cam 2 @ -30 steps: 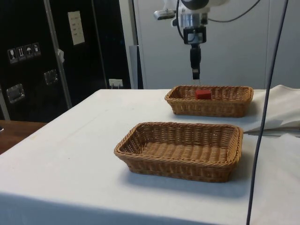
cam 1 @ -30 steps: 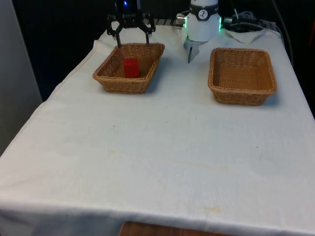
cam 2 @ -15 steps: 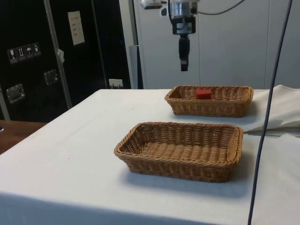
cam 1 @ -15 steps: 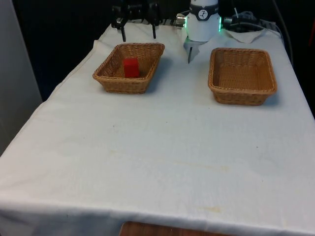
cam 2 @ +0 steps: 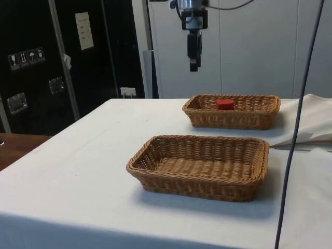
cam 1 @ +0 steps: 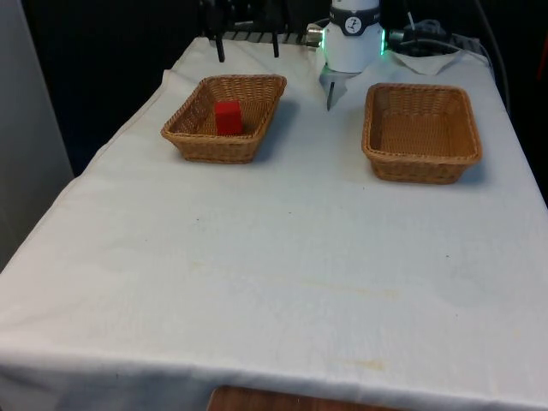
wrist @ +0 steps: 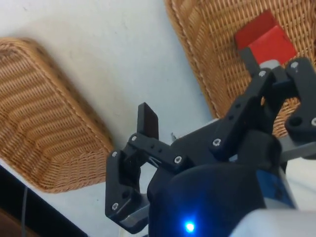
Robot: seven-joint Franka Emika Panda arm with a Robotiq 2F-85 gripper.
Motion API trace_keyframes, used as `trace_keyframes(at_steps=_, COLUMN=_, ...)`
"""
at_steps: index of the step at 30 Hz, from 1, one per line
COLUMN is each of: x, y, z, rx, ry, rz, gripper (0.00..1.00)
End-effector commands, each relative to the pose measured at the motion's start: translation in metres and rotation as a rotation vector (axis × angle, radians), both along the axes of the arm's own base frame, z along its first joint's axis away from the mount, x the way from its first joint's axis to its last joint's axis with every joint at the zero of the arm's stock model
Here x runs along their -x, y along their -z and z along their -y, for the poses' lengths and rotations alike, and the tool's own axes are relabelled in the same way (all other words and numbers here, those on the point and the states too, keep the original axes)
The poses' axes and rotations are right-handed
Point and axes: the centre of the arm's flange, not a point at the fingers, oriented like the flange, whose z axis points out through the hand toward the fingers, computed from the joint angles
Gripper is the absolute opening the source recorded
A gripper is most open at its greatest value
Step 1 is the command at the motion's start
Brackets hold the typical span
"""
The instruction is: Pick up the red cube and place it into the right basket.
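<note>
We see the two black fingers (wrist: 147, 121) spread wide apart with nothing between them. The gripper (cam 1: 247, 43) hangs high above the white cloth (cam 1: 282, 248), empty. Below the fingers and off to one side, the red cube (cam 1: 228, 116) lies inside a woven basket (cam 1: 190, 137), well apart from the fingertips. A second woven basket (cam 1: 422, 163) sits empty on the other side of the fingers, also well below them. Beyond the gripper in the side view, a pale paper label (cam 2: 83, 30) and small symbol stickers (cam 2: 24, 57) are fixed to dark cabinets (cam 2: 36, 78); we cannot read any writing on them.
</note>
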Motion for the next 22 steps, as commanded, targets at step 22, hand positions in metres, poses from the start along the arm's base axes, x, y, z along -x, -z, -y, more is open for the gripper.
trace_keyframes(at_steps=22, x=-0.022, y=-0.024, z=-0.012, rx=0.012, ry=0.081, rz=-0.03, gripper=1.0)
